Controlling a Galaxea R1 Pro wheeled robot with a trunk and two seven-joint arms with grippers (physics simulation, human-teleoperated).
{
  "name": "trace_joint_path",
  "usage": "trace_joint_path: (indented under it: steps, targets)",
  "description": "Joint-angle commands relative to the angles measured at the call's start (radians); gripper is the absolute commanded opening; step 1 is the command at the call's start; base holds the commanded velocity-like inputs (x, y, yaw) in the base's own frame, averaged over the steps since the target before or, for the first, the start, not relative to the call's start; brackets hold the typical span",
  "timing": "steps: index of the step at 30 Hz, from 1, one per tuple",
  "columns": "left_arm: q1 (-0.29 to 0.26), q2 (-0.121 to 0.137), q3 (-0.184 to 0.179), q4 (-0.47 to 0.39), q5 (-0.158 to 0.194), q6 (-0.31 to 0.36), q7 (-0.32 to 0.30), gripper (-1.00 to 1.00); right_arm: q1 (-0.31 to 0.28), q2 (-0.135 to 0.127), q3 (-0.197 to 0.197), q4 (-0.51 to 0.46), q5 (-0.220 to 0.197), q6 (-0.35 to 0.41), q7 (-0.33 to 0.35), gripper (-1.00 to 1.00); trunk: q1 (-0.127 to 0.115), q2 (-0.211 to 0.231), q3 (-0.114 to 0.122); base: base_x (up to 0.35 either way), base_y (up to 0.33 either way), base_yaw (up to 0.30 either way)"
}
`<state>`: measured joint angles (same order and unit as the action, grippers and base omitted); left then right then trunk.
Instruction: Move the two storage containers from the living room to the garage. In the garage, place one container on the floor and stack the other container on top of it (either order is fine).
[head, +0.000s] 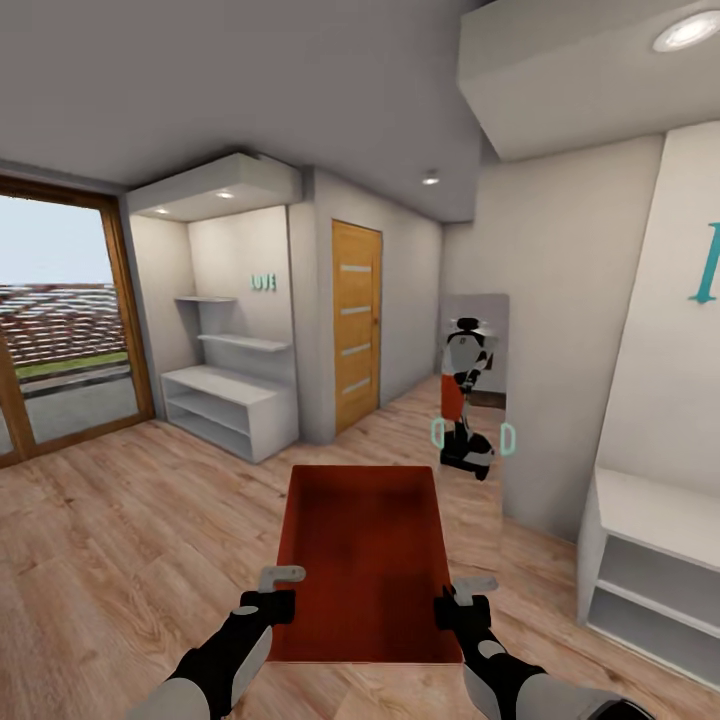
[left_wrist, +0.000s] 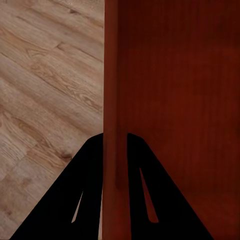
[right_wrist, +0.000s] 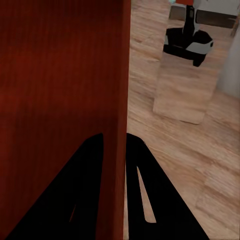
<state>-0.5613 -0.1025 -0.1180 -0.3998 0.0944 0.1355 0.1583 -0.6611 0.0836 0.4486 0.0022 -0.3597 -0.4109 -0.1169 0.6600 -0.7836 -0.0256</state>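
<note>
While both arms reach forward, an orange-red storage container (head: 362, 555) hangs between them above the light wood-plank flooring (head: 120, 540). On the bin's left wall the left gripper (head: 272, 600) is clamped, one finger (left_wrist: 75, 195) outside and one inside; the right gripper (head: 462, 605) pinches the right wall likewise, its fingers (right_wrist: 150, 195) straddling that thin wall. Beyond the container's far edge a tall mirror (head: 473, 400) leans at the wall, reflecting the robot. Left of the mirror stands a wooden door (head: 356, 325), and farther left white shelves (head: 230, 395).
</note>
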Motion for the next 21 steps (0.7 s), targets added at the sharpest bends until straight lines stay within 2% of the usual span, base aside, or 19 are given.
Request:
trace_joint_path:
  steps: [1,12,21]
  targets:
    - [0.000,0.000,-0.009,-0.001,0.010,0.006,0.013,-1.00,-0.002,0.001,-0.024,0.001,-0.018,-0.005,-0.004,-1.00,0.001,-0.001,-0.002,0.322,0.000,0.000]
    - [0.000,0.000,-0.009,-0.001,0.010,0.006,0.013,-1.00,-0.002,0.001,-0.024,0.001,-0.018,-0.005,-0.004,-1.00,0.001,-0.001,-0.002,0.322,0.000,0.008]
    - [0.000,0.001,-0.009,-0.002,0.010,0.006,0.013,-1.00,-0.002,0.001,-0.024,0.001,-0.018,-0.005,-0.004,-1.00,0.001,-0.001,-0.002,0.322,0.000,0.187]
